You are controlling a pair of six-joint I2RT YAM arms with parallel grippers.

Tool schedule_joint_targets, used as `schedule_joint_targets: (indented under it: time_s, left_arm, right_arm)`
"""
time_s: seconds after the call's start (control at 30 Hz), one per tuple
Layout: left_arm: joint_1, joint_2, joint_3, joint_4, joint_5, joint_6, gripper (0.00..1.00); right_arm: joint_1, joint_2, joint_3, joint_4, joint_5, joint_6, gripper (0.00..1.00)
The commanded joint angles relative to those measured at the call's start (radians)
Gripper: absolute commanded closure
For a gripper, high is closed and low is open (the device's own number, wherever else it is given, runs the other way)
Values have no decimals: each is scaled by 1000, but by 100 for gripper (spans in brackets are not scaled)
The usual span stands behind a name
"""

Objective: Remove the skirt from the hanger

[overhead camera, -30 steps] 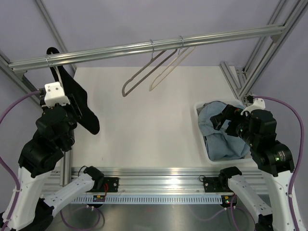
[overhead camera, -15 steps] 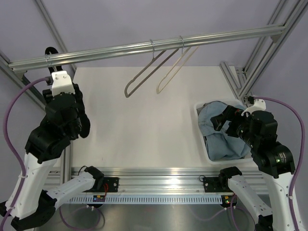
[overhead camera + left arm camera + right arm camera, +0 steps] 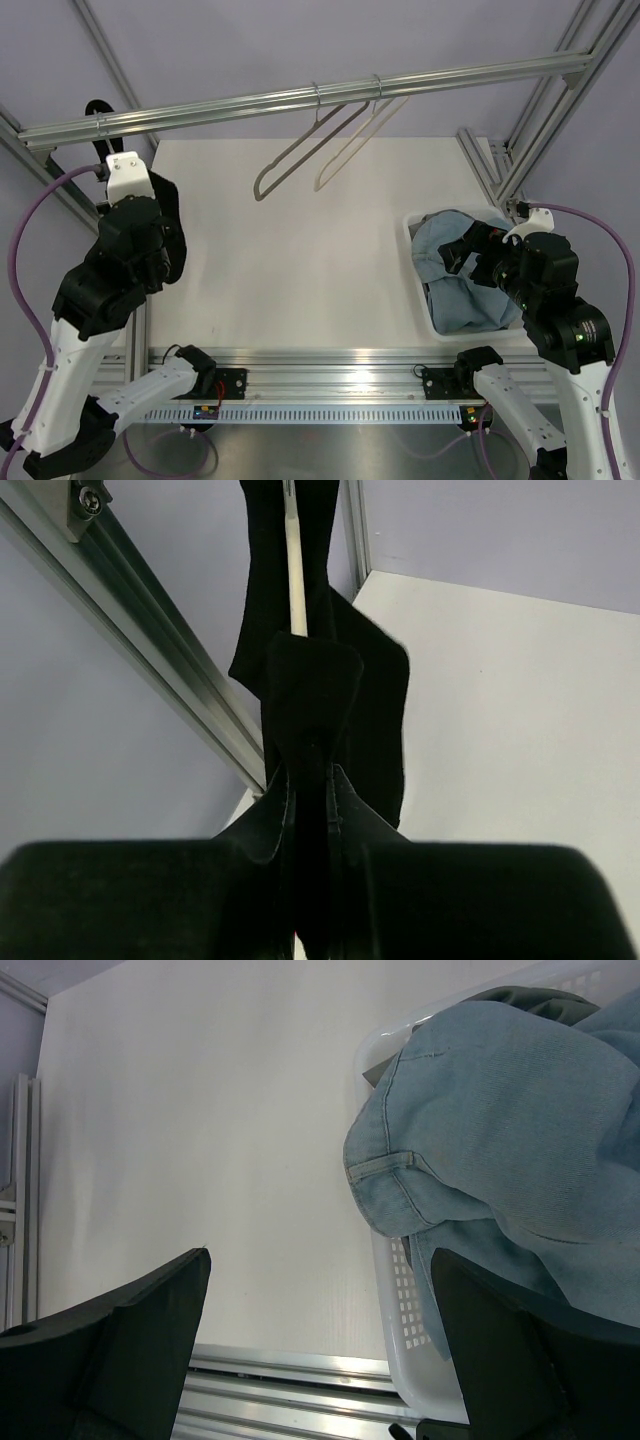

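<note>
A black garment hangs at the rail's far left on a pale hanger bar. My left gripper is shut on this black fabric just below the bar; the arm hides the gripper in the top view. The grey-taupe hanger hangs bare on the rail. A bit of dark grey fabric shows under the jeans in the basket; I cannot tell whether it is the skirt. My right gripper is open and empty over the basket's left rim.
A cream hanger hangs bare beside the grey-taupe one. A white basket at the right holds light blue jeans. The rail and frame posts stand close to my left arm.
My left arm has shifted slightly near the rail. The black garment, earlier stretched down to the right, now bunches by the arm. The bare hangers swing slightly. The right arm is still.
</note>
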Motion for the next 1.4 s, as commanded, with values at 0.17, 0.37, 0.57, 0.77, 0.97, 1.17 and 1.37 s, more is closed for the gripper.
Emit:
schedule_joint_targets:
  time_s: [0.17, 0.37, 0.57, 0.77, 0.97, 1.17, 1.37]
  left_arm:
    - [4, -37, 86, 173, -33, 85, 100]
    - [4, -11, 207, 222, 81, 131, 100]
    - [4, 32, 261, 199, 129, 116, 100]
    - [7, 29, 198, 256, 139, 68, 100]
    - [5, 3, 212, 319, 219, 39, 100]
    - [5, -5, 232, 341, 261, 7, 100]
    - [5, -140, 112, 420, 350, -13, 100]
  right_arm:
    - [-1, -6, 30, -17, 5, -27, 1]
    - [-1, -3, 28, -11, -1, -20, 1]
    - [-1, -2, 30, -9, 7, -24, 1]
    - [-1, -3, 33, -18, 7, -34, 1]
    - [-1, -8, 27, -22, 37, -44, 1]
    - [-1, -6, 24, -17, 27, -38, 1]
    - [0, -13, 25, -25, 34, -47, 1]
